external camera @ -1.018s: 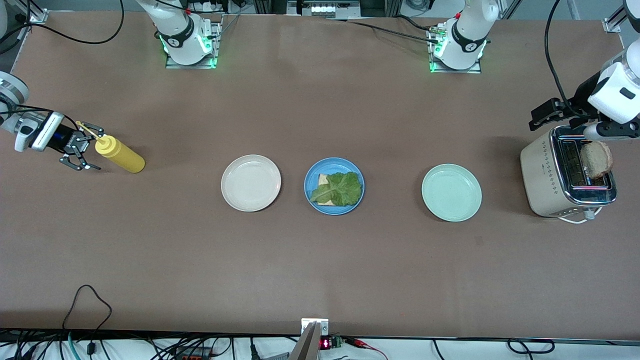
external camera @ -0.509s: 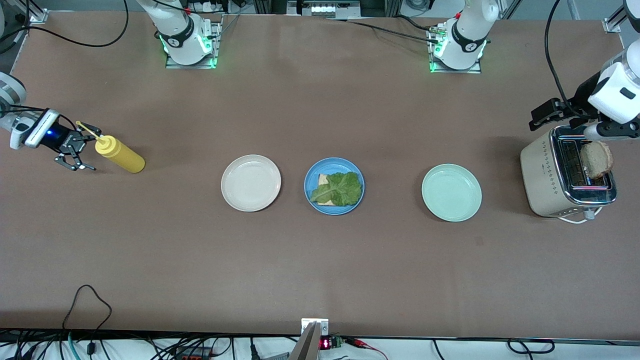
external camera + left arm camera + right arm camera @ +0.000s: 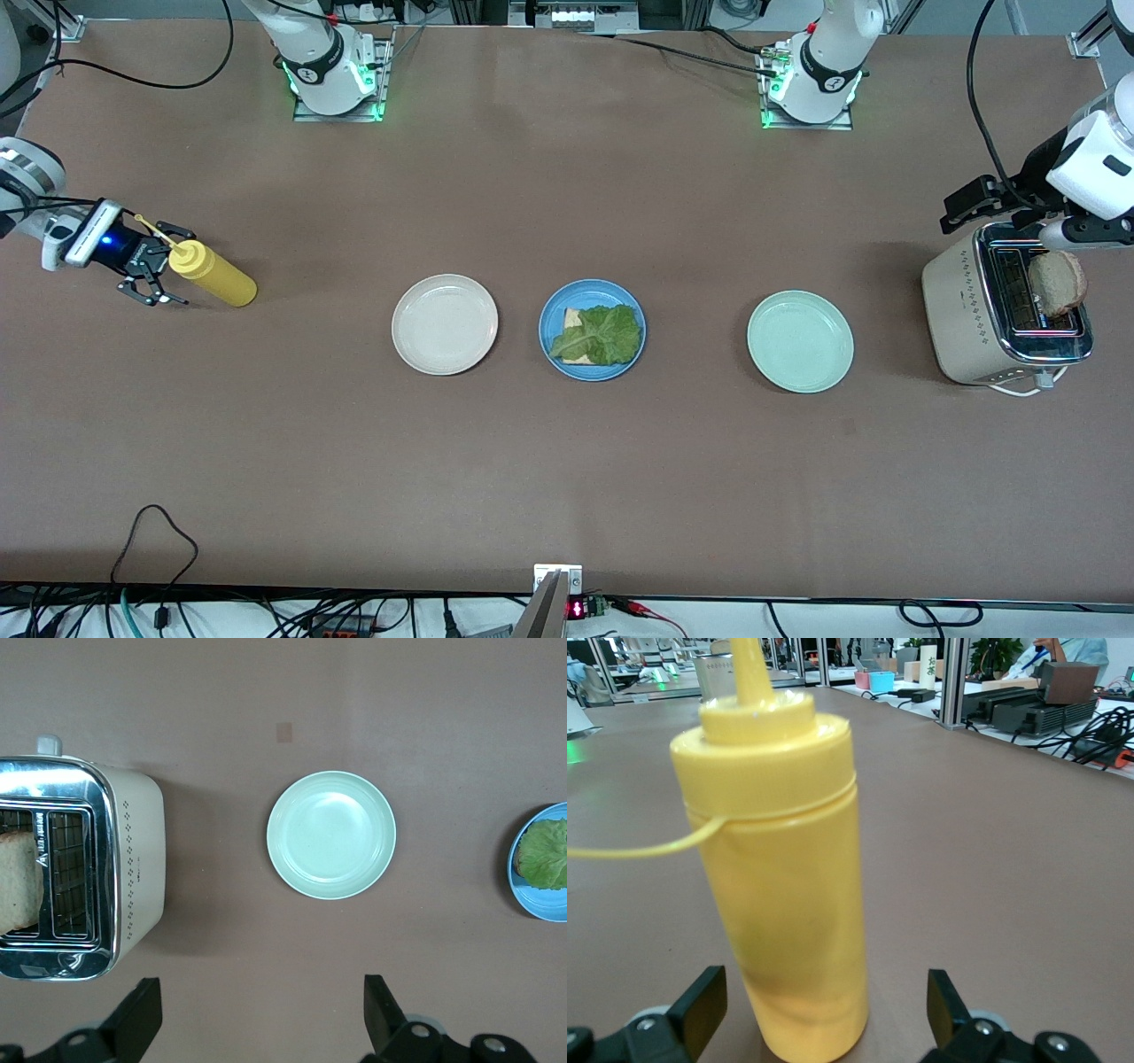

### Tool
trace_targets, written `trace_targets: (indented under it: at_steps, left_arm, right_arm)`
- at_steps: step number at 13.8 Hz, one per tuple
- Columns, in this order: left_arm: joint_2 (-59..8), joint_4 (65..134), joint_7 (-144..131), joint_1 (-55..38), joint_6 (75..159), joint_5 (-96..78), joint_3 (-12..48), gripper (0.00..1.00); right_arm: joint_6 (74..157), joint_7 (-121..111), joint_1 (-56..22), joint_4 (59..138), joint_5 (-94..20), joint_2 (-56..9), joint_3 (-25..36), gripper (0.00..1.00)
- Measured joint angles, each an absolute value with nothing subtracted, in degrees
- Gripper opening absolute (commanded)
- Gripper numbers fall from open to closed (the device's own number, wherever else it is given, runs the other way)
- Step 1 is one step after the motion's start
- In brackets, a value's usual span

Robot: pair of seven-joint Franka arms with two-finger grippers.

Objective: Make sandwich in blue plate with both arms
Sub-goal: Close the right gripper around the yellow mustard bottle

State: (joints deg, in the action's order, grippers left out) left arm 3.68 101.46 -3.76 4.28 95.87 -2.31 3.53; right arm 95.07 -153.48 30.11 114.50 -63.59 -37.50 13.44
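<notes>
I see the blue plate [image 3: 592, 330] mid-table w/ one bread slice [image 3: 574, 319] and a lettuce leaf [image 3: 601, 335] on top of it; no top slice on it yet. Cream plate [image 3: 445, 323] sits just beside it toward the right arm's end, mint plate [image 3: 800, 341] toward the left arm's end, all three in a row, apart from each other. Right gripper [image 3: 152, 266] is low at the right arm's end of the table, jaws wide, fingers either side of the yellow bottle [image 3: 213, 276] near its cap end; in the right wrist view the bottle [image 3: 775, 877] stands upright between the fingertips [image 3: 700, 997], not clamped as far as I can tell. Left gripper [image 3: 966, 206] hangs over the toaster [image 3: 970, 310] at the left arm's end, jaws wide, holding nothing. A 2nd bread slice [image 3: 1057, 282] sticks up out of the toaster slot; left wrist view shows toaster [image 3: 133, 868], slice [image 3: 18, 895] and mint plate [image 3: 331, 835] below.
</notes>
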Motion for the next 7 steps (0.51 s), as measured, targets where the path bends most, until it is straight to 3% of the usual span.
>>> trace_targets:
  at_steps: [7]
  left_arm:
    - [3.7, 101.5, -3.8, 4.3, 96.2, -2.3, 3.5, 1.0]
  right_arm:
    - [94.9, -154.1, 30.1, 114.5, -64.0, -38.7, 10.6, 1.0]
